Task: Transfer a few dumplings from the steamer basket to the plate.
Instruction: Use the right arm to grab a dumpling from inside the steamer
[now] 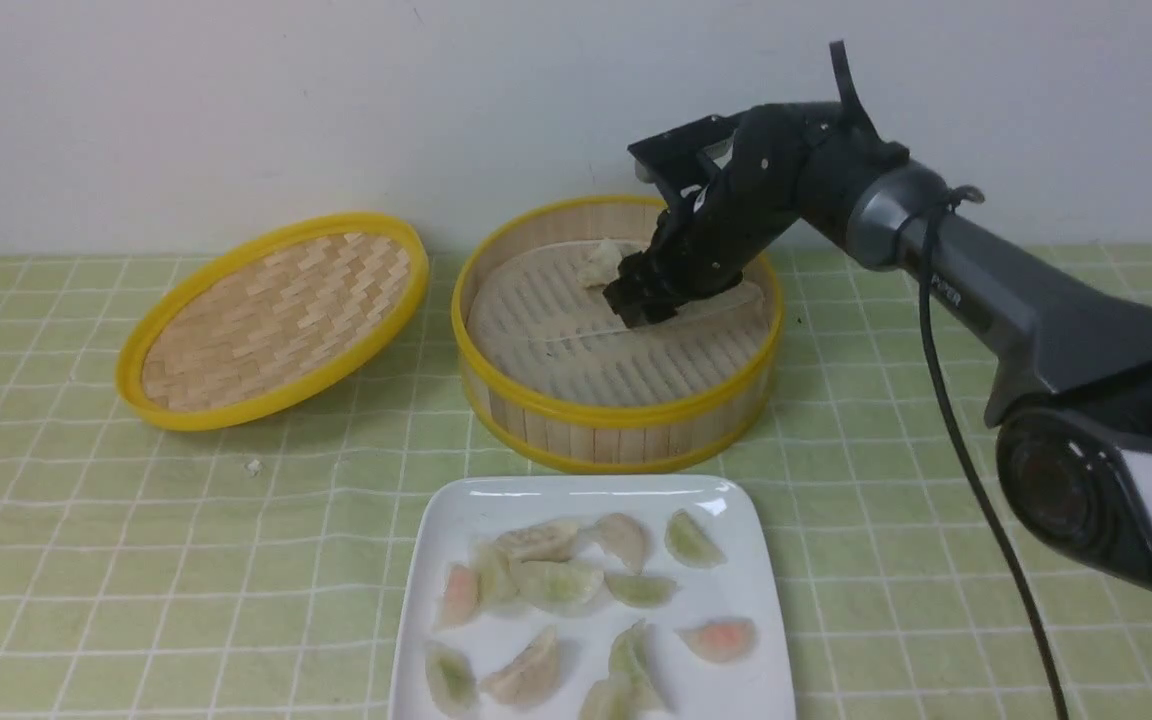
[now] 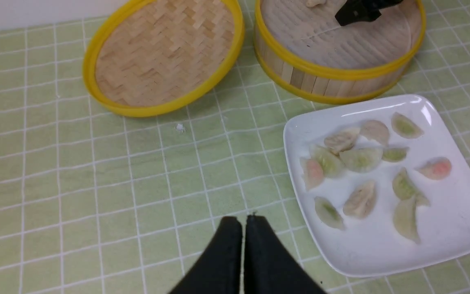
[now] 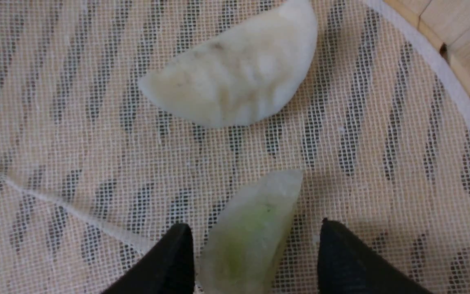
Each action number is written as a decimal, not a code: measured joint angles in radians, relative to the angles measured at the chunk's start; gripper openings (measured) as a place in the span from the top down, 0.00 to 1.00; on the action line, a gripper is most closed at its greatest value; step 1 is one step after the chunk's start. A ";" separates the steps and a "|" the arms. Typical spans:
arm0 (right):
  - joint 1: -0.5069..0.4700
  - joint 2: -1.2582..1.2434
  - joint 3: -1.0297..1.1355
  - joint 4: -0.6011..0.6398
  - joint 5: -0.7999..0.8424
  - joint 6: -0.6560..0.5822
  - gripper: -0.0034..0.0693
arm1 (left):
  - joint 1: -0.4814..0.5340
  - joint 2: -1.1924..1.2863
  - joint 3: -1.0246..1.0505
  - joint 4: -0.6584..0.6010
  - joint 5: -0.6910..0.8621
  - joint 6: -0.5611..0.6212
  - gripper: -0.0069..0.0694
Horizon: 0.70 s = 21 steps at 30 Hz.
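Your yellow-rimmed bamboo steamer basket [image 1: 616, 415], centre frame, holds a cream pleated dumpling [image 3: 235, 77] and a green-tinted dumpling [image 3: 251, 237] between your right gripper's [image 3: 255, 223] released fingers; the white square plate [image 1: 748, 585] below holds more; your left gripper [image 2: 243, 218] is clenched.

Steamer basket [image 1: 616, 435]: bamboo-slat wall, smooth yellow rims, fine mesh cloth liner [image 3: 96, 163]. Plate [image 1: 736, 570]: glossy white, ceramic in look. Lid [image 1: 276, 320]: woven bamboo, matt; dumplings [image 3: 239, 90] smooth, faintly translucent.
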 joint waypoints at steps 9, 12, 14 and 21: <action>0.000 -0.049 -0.008 -0.042 0.079 0.002 0.69 | 0.000 0.000 0.000 0.003 0.001 -0.005 0.92; 0.000 -0.115 -0.008 -0.082 0.187 0.002 0.69 | 0.000 0.000 0.000 0.003 0.001 -0.005 0.92; 0.000 -0.175 -0.008 -0.102 0.224 0.005 0.69 | 0.000 0.000 0.000 0.005 0.001 -0.005 0.92; 0.000 -0.360 0.107 -0.087 0.233 0.053 0.69 | 0.000 0.000 0.000 0.007 0.001 -0.005 0.92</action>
